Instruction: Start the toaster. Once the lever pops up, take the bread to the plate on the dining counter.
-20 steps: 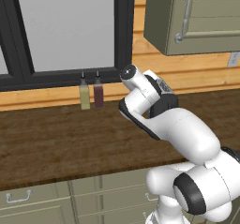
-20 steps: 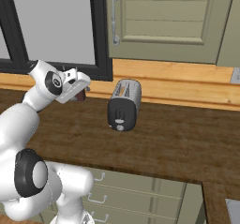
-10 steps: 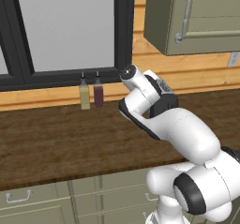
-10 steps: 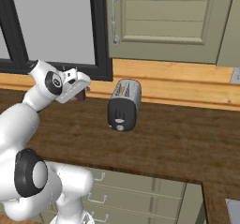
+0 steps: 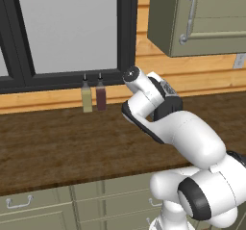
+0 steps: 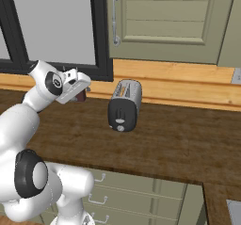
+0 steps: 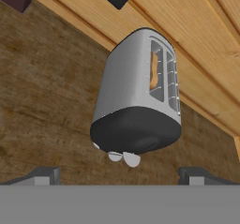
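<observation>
Toaster (image 6: 124, 105) stands near the counter's (image 6: 179, 148) back wall, bare wood all around it. Gripper (image 7: 119, 176) wide open, holding nothing, apart from the toaster. Bread (image 7: 153, 72) mostly hidden inside one slot.

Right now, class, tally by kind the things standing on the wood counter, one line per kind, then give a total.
Toaster: 1
Bread slice, tucked in one toaster slot: 1
Bottles by the window, one olive and one dark red: 2
Total: 4
</observation>
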Controlling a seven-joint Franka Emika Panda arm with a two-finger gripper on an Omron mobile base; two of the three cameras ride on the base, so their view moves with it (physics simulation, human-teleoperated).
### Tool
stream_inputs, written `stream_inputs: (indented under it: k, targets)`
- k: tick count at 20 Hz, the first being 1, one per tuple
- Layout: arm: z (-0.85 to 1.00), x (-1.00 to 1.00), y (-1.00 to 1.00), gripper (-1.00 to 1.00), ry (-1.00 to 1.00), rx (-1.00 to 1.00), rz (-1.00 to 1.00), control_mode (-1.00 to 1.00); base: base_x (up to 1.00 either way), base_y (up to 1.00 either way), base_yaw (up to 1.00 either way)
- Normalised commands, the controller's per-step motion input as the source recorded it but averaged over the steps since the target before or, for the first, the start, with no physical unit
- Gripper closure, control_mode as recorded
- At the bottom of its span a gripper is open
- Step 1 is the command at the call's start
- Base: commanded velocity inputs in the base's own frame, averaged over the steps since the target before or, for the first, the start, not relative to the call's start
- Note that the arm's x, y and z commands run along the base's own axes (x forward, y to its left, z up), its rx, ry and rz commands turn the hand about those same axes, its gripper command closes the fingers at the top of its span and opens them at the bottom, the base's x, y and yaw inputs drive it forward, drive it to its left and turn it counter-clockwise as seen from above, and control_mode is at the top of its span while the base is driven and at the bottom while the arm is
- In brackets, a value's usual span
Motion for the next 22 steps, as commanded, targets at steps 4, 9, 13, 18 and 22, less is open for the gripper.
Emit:
stream_inputs:
  k: [4, 9, 13, 18, 22]
  targets:
    - [0.0, 0.0, 0.0, -1.0, 0.0, 0.0, 0.0, -1.0, 0.0, 0.0, 0.0]
    - [0.0, 0.0, 0.0, -1.0, 0.0, 0.0, 0.0, -1.0, 0.0, 0.0, 0.0]
    - [0.0, 0.0, 0.0, -1.0, 0.0, 0.0, 0.0, -1.0, 0.0, 0.0, 0.0]
    - [0.0, 0.0, 0.0, -1.0, 0.0, 0.0, 0.0, -1.0, 0.0, 0.0, 0.0]
    - [0.0, 0.0, 0.0, -1.0, 0.0, 0.0, 0.0, -1.0, 0.0, 0.0, 0.0]
